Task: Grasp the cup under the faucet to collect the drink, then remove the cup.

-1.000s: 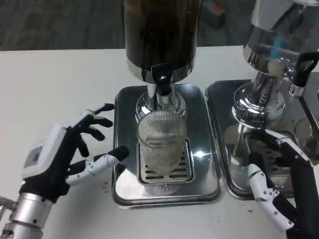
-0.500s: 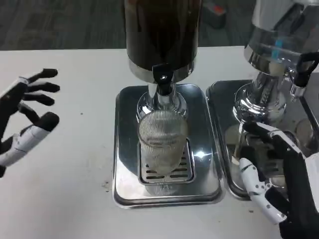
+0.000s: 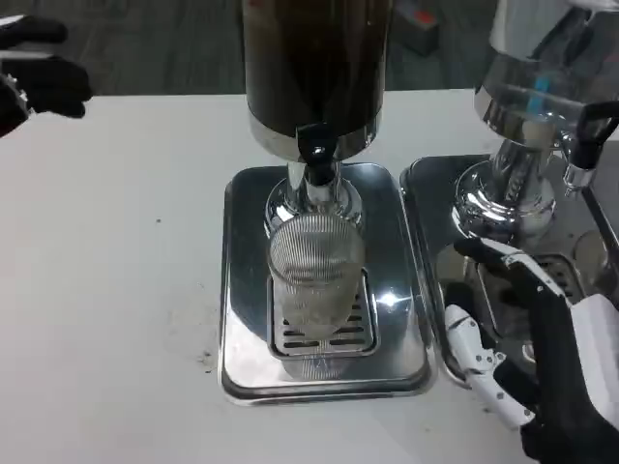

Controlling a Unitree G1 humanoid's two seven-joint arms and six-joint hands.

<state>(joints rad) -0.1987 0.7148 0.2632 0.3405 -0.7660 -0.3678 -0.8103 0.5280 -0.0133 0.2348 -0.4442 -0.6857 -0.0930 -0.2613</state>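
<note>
Standing on drip grate (image 3: 324, 333) under faucet (image 3: 315, 155), ribbed cup (image 3: 314, 275) unheld; right hand (image 3: 542, 358) fingers spread, empty; left hand (image 3: 39, 82) fingers also spread, empty.

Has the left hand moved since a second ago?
Yes. The left hand pulled away from the tray beside the cup, up toward the table's far-left corner.

The left hand (image 3: 39, 77) has drawn away from the cup (image 3: 314, 275), swinging up to the bench's far left corner. The right hand (image 3: 551, 358) has edged forward over the neighbouring tray (image 3: 435, 251), fingers (image 3: 474, 353) spread.
</note>
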